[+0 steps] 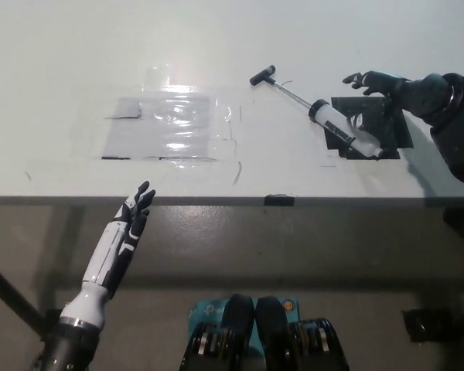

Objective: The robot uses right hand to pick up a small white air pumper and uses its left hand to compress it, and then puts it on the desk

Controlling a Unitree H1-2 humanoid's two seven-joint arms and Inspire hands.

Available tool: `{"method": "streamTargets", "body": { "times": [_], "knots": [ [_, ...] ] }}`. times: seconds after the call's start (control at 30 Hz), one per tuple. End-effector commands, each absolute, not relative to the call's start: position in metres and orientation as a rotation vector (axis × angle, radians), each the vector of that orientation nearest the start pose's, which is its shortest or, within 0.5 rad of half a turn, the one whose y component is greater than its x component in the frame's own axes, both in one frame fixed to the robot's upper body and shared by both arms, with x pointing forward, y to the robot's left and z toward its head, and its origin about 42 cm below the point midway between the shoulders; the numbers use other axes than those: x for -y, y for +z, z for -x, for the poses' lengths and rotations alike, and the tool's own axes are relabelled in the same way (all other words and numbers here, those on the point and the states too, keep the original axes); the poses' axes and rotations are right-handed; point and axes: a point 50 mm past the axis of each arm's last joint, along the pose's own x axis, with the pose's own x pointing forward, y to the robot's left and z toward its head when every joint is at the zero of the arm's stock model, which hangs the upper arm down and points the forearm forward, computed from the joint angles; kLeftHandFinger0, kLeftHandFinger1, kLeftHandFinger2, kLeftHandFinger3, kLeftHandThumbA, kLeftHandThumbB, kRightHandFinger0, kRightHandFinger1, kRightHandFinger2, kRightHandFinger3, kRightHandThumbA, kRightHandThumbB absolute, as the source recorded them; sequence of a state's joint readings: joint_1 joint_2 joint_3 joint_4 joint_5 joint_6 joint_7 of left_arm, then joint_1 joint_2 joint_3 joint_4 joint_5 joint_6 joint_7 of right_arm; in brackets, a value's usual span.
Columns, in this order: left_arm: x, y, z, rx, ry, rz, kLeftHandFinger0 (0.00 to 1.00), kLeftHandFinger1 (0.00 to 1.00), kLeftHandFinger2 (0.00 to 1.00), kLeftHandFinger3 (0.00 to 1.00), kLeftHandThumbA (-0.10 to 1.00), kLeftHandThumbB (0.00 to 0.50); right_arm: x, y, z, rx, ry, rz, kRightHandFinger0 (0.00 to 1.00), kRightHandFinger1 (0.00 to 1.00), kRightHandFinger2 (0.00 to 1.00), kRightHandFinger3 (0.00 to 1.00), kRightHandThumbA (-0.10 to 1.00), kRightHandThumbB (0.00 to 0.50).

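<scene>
The small white air pumper (346, 130) lies on the desk (309, 46) at the right, its thin rod and black T-handle (263, 75) pointing up-left, its body resting over a black patch (387, 127). My black right hand (380, 83) hovers open just up-right of the pumper's body, fingers spread, not touching it. My white left hand (130, 226) rests open below the desk's front edge at the lower left, far from the pumper.
A clear plastic sheet (170, 124) with dark tape marks lies flat at the desk's middle left. A small black tab (279, 200) sits on the front edge of the desk. The floor shows below the edge.
</scene>
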State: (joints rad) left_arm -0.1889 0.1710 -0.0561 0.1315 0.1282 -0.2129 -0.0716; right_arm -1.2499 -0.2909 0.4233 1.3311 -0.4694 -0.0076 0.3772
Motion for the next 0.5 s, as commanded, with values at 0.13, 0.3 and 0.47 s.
{"method": "streamTargets", "body": {
  "times": [0.13,0.3,0.47],
  "knots": [
    [-0.239,0.144,-0.343,0.317,-0.181,-0.332,1.00,1.00,1.00,1.00,1.00,0.252,0.173,0.355,-0.601,-0.161,0.408,1.295,1.00,1.00,1.00,1.00,1.00,0.467],
    [-0.241,0.145,-0.341,0.322,-0.178,-0.330,1.00,1.00,1.00,1.00,0.98,0.236,0.147,0.359,-0.600,-0.161,0.425,1.365,1.00,1.00,1.00,1.00,1.00,0.484],
    [-0.242,0.144,-0.335,0.322,-0.181,-0.337,1.00,1.00,1.00,1.00,0.94,0.217,0.138,0.352,-0.598,-0.187,0.434,1.387,1.00,1.00,1.00,1.00,1.00,0.479]
  ]
}}
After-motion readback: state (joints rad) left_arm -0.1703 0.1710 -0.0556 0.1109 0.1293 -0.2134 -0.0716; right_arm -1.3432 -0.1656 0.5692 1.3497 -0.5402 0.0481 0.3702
